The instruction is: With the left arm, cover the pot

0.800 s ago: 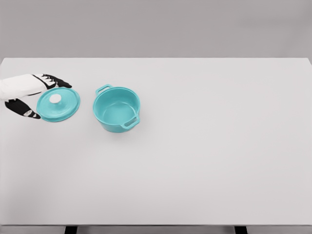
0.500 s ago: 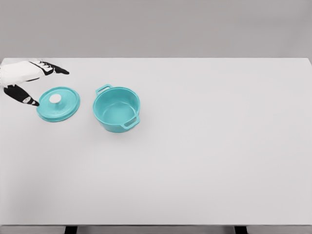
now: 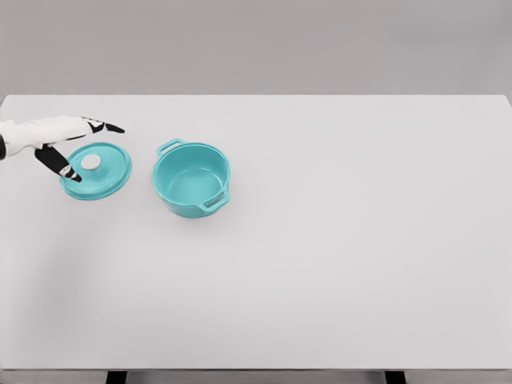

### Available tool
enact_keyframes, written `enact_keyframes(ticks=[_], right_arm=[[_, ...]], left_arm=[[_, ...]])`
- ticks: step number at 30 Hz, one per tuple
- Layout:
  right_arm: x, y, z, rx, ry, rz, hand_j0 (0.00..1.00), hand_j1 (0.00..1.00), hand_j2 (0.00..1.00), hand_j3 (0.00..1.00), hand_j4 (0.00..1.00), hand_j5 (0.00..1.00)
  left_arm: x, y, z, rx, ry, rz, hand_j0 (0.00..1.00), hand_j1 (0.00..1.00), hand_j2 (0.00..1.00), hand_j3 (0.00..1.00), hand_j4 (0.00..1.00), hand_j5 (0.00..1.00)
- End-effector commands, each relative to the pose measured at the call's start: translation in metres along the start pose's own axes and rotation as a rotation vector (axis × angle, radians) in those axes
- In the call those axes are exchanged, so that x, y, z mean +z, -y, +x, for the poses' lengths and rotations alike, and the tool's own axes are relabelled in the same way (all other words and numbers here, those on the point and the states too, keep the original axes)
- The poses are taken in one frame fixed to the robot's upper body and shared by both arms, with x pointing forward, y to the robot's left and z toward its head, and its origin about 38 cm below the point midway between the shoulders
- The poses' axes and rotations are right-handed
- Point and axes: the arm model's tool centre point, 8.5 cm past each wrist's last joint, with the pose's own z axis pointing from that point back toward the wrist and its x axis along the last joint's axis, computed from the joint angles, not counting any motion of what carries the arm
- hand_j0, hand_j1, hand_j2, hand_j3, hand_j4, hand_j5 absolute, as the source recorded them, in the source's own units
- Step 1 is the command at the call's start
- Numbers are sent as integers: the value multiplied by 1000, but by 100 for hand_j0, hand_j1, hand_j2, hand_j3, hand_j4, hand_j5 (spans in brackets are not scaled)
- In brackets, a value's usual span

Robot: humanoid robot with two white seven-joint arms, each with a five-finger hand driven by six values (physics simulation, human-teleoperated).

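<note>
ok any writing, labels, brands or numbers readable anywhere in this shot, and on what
None: no text, label, brand mark, number or sign shows anywhere in the head view.
The teal pot is plain, with nothing printed on its wall or handles.
The teal lid and its white knob are unmarked.
The left hand shows only black and white patches, no lettering.
The white table is blank.

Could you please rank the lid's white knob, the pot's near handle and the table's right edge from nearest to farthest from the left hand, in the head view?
From the left hand:
1. White knob, on the lid beside the fingers.
2. Pot's near handle, right of the lid.
3. Table's right edge, far across the picture.
</note>
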Motion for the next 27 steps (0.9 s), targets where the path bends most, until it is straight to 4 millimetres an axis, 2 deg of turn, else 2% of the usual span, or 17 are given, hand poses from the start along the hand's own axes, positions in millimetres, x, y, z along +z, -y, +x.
enact_keyframes(ticks=[1, 5, 7, 10, 23, 27], right_arm=[[0, 0, 0, 1, 0, 0, 100, 100, 100, 100, 100, 100], [0, 0, 0, 1, 0, 0, 100, 100, 100, 100, 100, 100], [0, 0, 0, 1, 0, 0, 100, 100, 100, 100, 100, 100], [0, 0, 0, 1, 0, 0, 100, 100, 100, 100, 100, 100], [0, 0, 0, 1, 0, 0, 100, 100, 100, 100, 100, 100], [0, 0, 0, 1, 0, 0, 100, 100, 100, 100, 100, 100]], left_arm=[[-5, 5, -3, 15, -12, -7, 94, 94, 94, 94, 94, 94], [-4, 1, -5, 14, -19, -2, 88, 88, 88, 88, 88, 88], [-6, 8, -9, 15, -39, -27, 88, 88, 88, 88, 88, 88], [-6, 8, -10, 15, -42, -27, 84, 84, 84, 84, 84, 84], [-5, 6, -10, 12, -43, -22, 85, 85, 85, 85, 85, 85], [-6, 6, -9, 11, -42, -23, 80, 80, 80, 80, 80, 80]])
